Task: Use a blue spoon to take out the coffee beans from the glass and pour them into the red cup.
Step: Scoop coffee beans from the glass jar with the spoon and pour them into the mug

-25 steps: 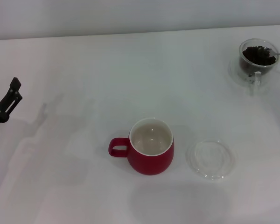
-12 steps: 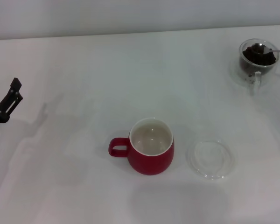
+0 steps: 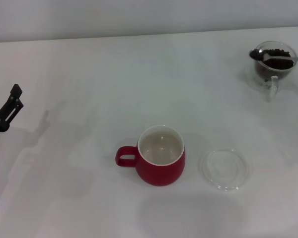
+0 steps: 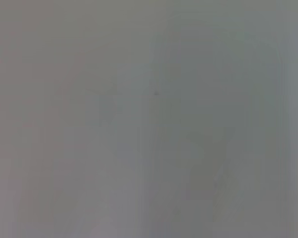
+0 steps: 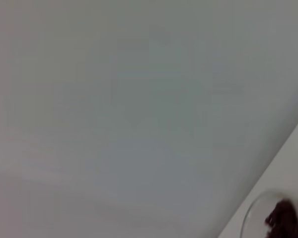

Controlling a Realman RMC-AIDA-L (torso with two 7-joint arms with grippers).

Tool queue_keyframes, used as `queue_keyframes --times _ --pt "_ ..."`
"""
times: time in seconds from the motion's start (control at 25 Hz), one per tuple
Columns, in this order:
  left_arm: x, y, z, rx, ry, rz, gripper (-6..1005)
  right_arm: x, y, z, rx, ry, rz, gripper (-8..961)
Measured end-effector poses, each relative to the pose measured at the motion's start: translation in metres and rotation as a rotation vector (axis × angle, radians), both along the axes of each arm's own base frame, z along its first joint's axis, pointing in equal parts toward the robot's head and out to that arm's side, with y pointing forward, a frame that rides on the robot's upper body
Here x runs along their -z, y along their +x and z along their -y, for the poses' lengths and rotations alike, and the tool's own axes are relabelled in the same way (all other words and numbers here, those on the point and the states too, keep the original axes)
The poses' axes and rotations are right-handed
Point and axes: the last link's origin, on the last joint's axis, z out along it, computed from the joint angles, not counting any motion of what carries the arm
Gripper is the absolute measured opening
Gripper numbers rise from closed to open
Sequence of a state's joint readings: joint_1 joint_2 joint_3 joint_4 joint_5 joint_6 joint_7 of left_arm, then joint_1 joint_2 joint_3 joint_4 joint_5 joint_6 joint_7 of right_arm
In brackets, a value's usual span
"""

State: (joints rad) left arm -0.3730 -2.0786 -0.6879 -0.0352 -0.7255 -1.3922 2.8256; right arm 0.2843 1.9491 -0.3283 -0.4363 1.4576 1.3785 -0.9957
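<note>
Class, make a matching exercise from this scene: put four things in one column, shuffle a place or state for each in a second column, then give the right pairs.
Things:
1. red cup
2. glass
3. spoon
4. left gripper

Places or states:
A. at the table's far left edge
B. across the top of the glass
C. mid-table, empty inside
D. far right, holding coffee beans

Pairs: 1-C, 2-D, 3-B, 4-A
</note>
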Motion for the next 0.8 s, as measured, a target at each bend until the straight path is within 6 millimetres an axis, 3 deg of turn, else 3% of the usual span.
queue_keyframes --times 0.8 --pt "0.001 -0.005 0.005 -0.018 -0.005 -0.003 877 0.043 -0.027 0.037 -0.201 -0.160 -0.054 149"
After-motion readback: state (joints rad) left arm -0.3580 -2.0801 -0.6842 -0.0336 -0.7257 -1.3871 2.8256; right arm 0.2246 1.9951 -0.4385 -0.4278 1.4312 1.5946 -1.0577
